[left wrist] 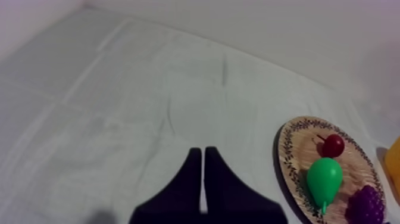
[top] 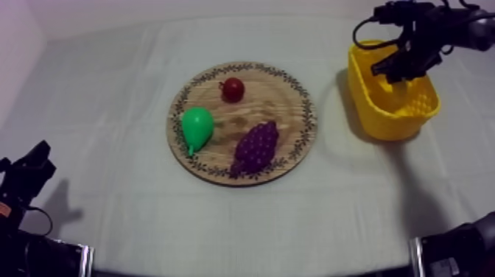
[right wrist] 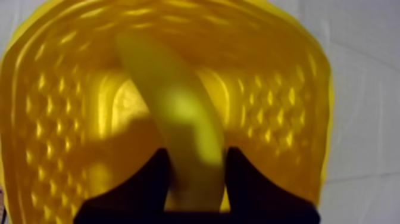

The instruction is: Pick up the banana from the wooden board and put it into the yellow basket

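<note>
Yellow basket [right wrist: 59, 107] sits beneath our right pincer [right wrist: 196, 159], opening to release the banana [right wrist: 172, 101] inside; our left pincer [left wrist: 203, 152] rests closed, empty.

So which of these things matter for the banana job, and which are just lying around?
Job: banana, right gripper opening around it over the yellow basket, wooden board.
Lying about: pear, bunch of grapes, small red fruit, all on the board.
</note>
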Tool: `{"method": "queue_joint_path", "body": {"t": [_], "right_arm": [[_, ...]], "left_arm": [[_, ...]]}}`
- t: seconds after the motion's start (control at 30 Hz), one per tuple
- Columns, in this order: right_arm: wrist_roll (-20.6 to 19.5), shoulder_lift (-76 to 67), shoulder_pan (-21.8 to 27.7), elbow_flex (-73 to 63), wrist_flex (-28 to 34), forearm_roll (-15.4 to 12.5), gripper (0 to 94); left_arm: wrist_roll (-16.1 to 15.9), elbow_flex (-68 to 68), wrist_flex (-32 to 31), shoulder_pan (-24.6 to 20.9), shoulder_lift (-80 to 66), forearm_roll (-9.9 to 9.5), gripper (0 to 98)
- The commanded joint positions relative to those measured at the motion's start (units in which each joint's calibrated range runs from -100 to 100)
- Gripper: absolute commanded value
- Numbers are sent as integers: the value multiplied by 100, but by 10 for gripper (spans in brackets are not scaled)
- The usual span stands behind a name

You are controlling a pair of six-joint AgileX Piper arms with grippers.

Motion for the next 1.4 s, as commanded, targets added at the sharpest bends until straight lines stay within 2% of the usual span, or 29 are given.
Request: {"method": "queue_joint_path", "body": {"t": [0.0,0.27,0.4,0.8,1.03,1.1,1.17,1.3,1.37], "right_arm": [[-20,0,-1,19,7,15,379],[-54,3,-5,104,-52,57,556],[-49,3,-8,170,-93,82,604],[-80,-22,-20,245,-110,145,627],[48,-158,-3,183,-64,21,608],[170,-274,24,134,-37,-89,588],[323,-434,48,68,15,-230,515],[456,-858,35,26,86,-359,217],[458,-1105,1,70,99,-374,117]], "left_arm": [[-1,3,-2,3,-3,2,1],[-1,3,-2,3,-3,2,1],[-1,3,-2,3,-3,2,1],[-1,3,-2,3,-3,2,1],[-1,3,-2,3,-3,2,1],[-1,3,-2,3,-3,2,1],[-1,3,-2,3,-3,2,1],[-1,3,-2,3,-3,2,1],[-1,3,-2,3,-3,2,1]]}}
